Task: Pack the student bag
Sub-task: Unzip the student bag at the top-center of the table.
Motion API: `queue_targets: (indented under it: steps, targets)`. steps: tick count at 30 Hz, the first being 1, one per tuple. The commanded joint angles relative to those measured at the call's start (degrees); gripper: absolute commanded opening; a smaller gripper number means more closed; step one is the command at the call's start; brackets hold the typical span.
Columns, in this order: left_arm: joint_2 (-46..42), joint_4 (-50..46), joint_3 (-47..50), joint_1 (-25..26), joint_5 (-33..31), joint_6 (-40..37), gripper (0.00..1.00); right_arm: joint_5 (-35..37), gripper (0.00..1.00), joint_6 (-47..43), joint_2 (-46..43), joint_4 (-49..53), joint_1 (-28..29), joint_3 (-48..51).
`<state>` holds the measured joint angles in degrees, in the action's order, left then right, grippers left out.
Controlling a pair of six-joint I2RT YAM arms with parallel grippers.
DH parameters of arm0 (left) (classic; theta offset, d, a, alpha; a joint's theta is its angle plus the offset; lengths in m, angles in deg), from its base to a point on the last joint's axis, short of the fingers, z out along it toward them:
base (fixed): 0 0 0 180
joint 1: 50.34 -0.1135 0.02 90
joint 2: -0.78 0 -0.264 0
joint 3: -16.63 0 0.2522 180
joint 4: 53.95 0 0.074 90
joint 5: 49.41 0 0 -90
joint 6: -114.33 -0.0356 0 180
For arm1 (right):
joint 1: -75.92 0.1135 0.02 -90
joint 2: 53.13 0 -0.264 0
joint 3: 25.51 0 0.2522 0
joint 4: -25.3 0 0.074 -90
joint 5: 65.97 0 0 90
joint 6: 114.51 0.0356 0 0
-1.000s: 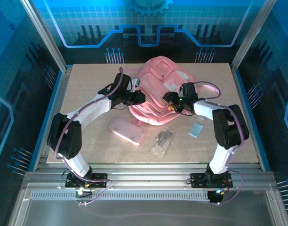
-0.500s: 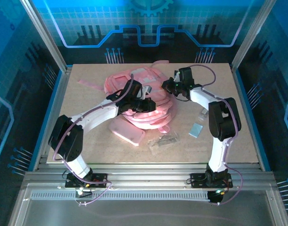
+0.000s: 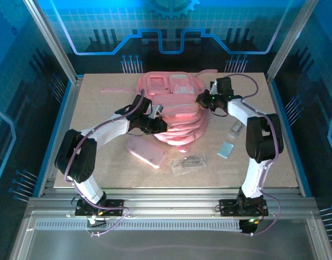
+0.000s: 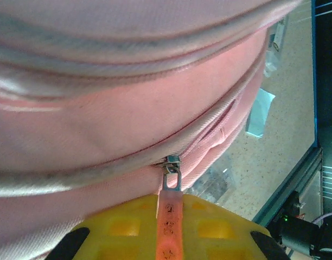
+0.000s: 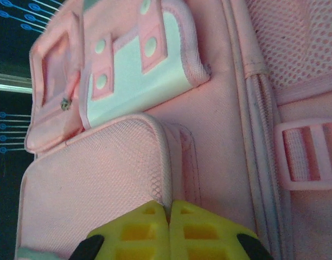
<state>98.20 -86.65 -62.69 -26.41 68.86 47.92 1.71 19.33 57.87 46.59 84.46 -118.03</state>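
A: Where is the pink bag (image 3: pixel 177 103)?
B: Right ahead. My left gripper (image 4: pixel 169 208) pinches its zip tag (image 4: pixel 171 187). My right gripper (image 5: pixel 168 214) is squeezed tight, just at the edge of the bag's mesh pocket (image 5: pixel 95 184).
A: What is inside it?
B: I cannot see inside.

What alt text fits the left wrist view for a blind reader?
The left gripper, yellow-fingered, is shut on the pink zipper pull tab of the large soft pink fabric backpack. Beyond it, a pale blue flat card and a clear plastic packet lie on the speckled table.
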Motion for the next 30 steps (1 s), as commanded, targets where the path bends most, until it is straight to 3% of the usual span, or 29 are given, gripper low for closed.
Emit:
queue_targets:
  steps: [1,4,5,8,10,14,22,26,30]
  targets:
    - [-2.56,-6.79,2.19,-0.21,2.80,-1.98,0.00,2.52,0.00,-2.22,-1.18,-0.06,-2.65,-2.66]
    - [-1.11,-4.09,0.55,-0.32,2.85,-0.01,0.00,0.76,0.00,-1.09,-2.32,0.20,-2.48,-2.47]
    - [-0.40,-2.36,-0.46,-0.20,3.46,1.26,0.00,0.32,0.05,-0.70,-3.34,0.63,-2.39,-1.96]
    - [1.92,3.09,-4.53,0.20,5.48,5.17,0.00,0.33,0.48,0.49,-8.34,1.78,-2.07,1.56]
    - [3.75,6.01,-8.30,1.13,6.32,6.98,0.00,0.41,0.63,1.07,-12.17,3.61,-2.03,4.20]
    - [7.48,7.98,-15.92,3.65,7.09,8.05,0.00,-1.38,0.68,1.89,-18.93,8.04,-1.98,9.45]
    - [11.47,11.95,-21.04,6.46,8.91,11.41,0.00,-4.38,0.72,9.91,-29.71,1.86,-1.01,25.12]
    - [11.38,13.39,-20.62,7.20,9.14,12.31,0.00,0.11,0.73,13.96,-31.18,-2.56,0.50,30.73]
    - [10.87,14.25,-19.69,8.22,10.46,12.77,0.00,5.16,0.73,18.36,-28.60,-14.60,1.98,34.73]
